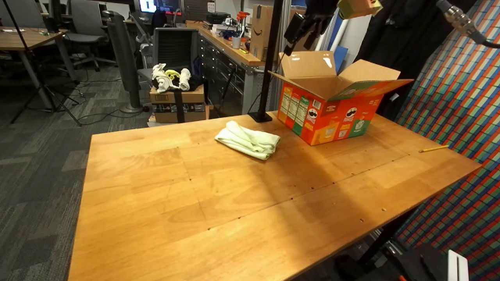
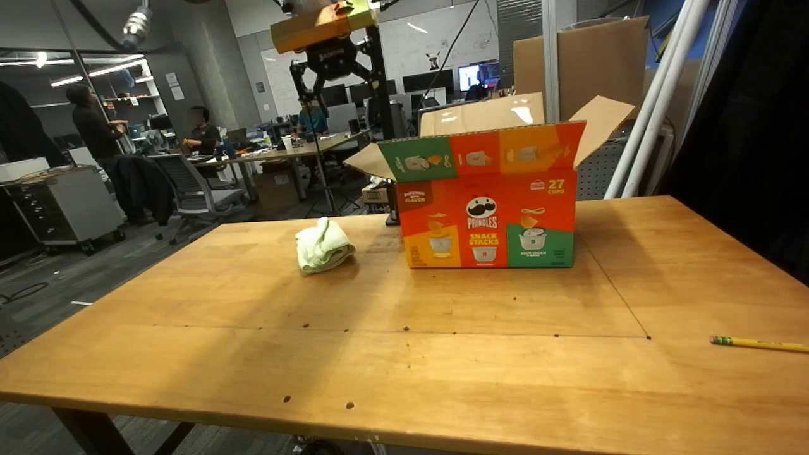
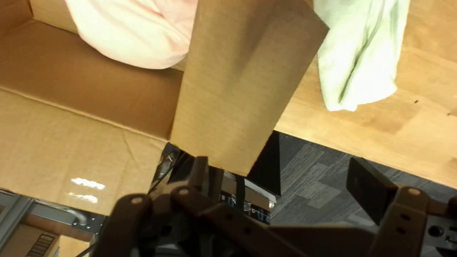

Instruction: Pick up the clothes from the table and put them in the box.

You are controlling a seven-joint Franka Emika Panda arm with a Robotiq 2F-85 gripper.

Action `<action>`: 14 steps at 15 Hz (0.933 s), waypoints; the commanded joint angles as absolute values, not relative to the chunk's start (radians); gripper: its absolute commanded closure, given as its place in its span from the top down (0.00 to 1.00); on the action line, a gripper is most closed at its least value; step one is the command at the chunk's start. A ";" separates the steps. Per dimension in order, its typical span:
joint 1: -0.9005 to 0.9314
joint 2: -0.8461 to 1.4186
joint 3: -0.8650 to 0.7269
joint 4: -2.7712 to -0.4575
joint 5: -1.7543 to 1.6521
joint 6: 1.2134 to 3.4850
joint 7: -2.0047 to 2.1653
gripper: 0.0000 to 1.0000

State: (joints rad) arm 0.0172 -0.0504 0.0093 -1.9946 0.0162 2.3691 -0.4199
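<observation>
The large rectangular honey-brown wooden table (image 1: pixel 156 203) spreads before us, carrying the orange-red cardboard box (image 2: pixel 483 189) with green printed panels, its brown flaps (image 1: pixel 369 71) folded outward. We see the black two-fingered gripper (image 3: pixel 279 171) hanging well above the tabletop by those flaps, its fingers spread wide with nothing between them; how near it is to the cardboard we cannot tell. The next move, we judge, turns on where the pale green cloth (image 1: pixel 248 140) lies from that gripper: down on the wood, near the box but apart from it, and in the wrist view off to the upper right, beyond the side flap (image 3: pixel 242 82). There its visible long axis runs roughly crosswise to the line joining the two fingertips, so we think the fingers could close across its width with little turning, once they shift away from the box and drop; at the flap we would watch for a snag. The cloth looks soft and loosely folded, with whitish highlights, a deep lengthwise crease and a raised ridge at one end. Inside the box, in the wrist view alone, we see a cream-white and pale pink cloth (image 3: pixel 139 35), smooth and rounded; whether it rests on the bottom we cannot tell. Smallest is the yellow pencil (image 2: pixel 758 344), lying on the table.
</observation>
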 commanded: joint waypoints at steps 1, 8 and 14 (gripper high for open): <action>0.035 -0.100 0.016 -2.043 0.022 2.348 -0.483 1.00; 0.066 -0.118 0.029 -2.127 0.013 2.321 -0.546 1.00; 0.116 -0.148 0.071 -2.189 -0.004 2.321 -0.612 1.00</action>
